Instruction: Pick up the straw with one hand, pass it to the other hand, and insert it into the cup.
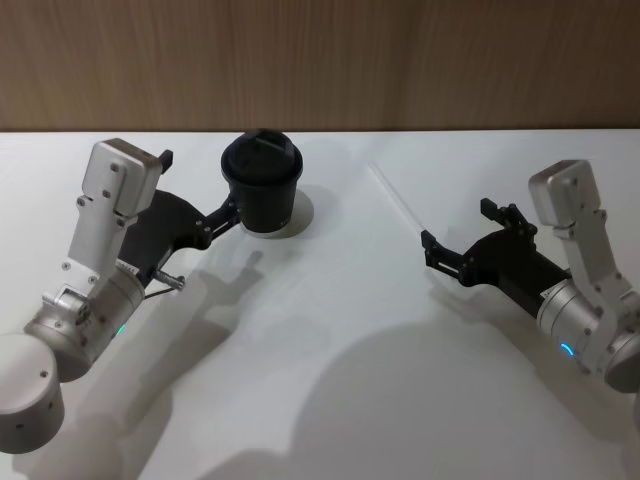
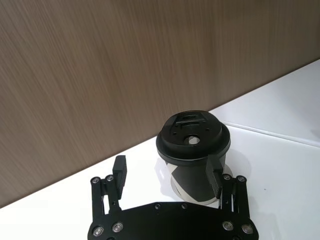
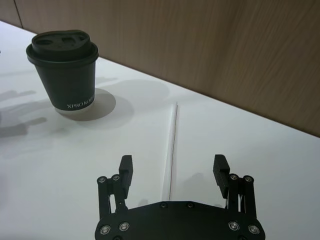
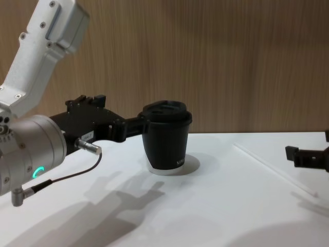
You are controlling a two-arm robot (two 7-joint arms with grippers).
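White table (image 1: 330,380), wood wall along its far edge.

Left gripper (image 1: 198,185): spread wide and empty. One finger sits right at the cup's side, and I can't tell if it's touching. Risk: any sideways drift shoves or tips the cup.

Right gripper (image 1: 458,224): also wide open and empty, straddling the near end of the straw, low over the table toward the right edge.

Black lidded cup (image 1: 262,190): upright near the far edge, left of centre.

White straw (image 1: 397,202): lies flat on the table to the right of the cup, well apart from it, angled toward the far edge. Risks:
- It's thin and round, so closing fingers may roll or flick it away.
- Going too low jams the tips on the table.
- An end grip likely leaves a long overhang that swings at handover.

Lid hole (image 2: 192,141): small, so a tilted straw would probably miss it.
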